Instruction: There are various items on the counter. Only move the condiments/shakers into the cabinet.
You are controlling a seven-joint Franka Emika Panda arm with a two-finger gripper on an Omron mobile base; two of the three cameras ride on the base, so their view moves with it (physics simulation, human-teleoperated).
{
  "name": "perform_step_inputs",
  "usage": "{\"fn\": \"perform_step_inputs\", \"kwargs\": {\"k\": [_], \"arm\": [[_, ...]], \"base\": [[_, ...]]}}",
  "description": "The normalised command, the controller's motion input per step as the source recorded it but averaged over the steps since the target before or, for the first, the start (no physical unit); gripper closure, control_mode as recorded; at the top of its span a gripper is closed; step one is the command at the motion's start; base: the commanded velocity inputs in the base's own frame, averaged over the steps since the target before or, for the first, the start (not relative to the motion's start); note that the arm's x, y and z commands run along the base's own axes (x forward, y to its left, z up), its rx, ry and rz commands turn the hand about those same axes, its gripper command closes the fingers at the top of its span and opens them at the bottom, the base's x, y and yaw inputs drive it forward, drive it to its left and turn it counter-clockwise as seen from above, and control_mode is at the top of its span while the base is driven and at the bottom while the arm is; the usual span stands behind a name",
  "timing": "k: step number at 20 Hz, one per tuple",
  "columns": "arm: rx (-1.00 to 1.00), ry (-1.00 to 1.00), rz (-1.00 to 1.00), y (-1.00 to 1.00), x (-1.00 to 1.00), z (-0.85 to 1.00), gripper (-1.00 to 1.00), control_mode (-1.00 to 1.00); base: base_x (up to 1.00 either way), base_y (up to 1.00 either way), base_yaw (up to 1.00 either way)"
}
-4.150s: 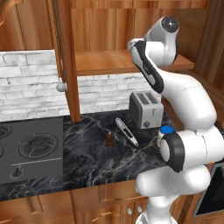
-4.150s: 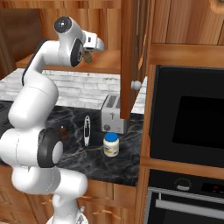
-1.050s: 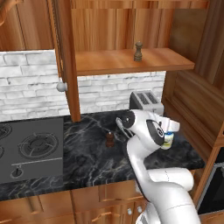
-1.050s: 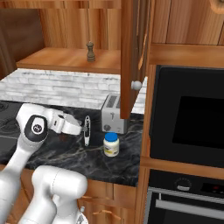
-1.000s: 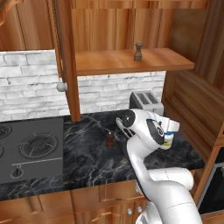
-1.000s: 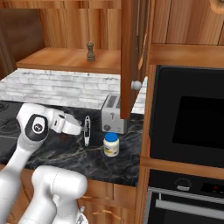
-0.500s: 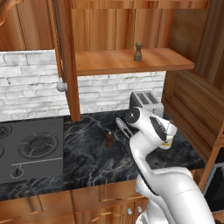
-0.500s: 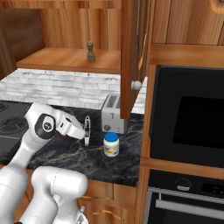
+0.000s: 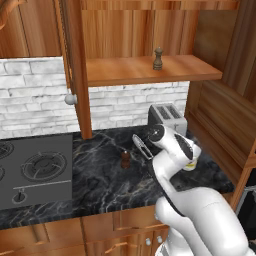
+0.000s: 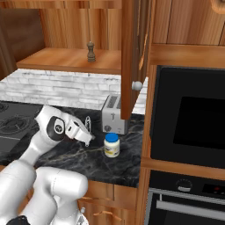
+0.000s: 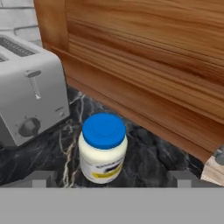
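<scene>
Wide-open, empty two-finger gripper [image 11: 109, 177] aimed at white blue-lidded jar [image 11: 103, 148]; boxy silver toaster [image 11: 27, 87] at ten o'clock.

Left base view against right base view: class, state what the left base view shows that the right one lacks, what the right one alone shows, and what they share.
Left base view alone: a small brown wooden shaker standing on the black marble-look counter, and more of the grey stovetop with its burners.

Right base view alone: the black built-in oven, and the small white jar with the blue lid seen whole, in front of the toaster.

Both: the boxy silver toaster, the dark wooden mill-shaped shaker upright on the reddish-brown cabinet shelf, and the slender silver-black utensil.
</scene>
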Motion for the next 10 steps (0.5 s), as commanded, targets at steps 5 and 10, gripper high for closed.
{"fn": "perform_step_inputs", "kwargs": {"k": [5,10], "arm": [[0.01,0.01,0.09,-0.46,0.04,-0.1,-1.0,-1.0],[0.05,0.02,0.16,-0.36,0.0,-0.14,-1.0,-1.0]], "base": [[0.0,0.0,0.0],[0.0,0.0,0.0]]}}
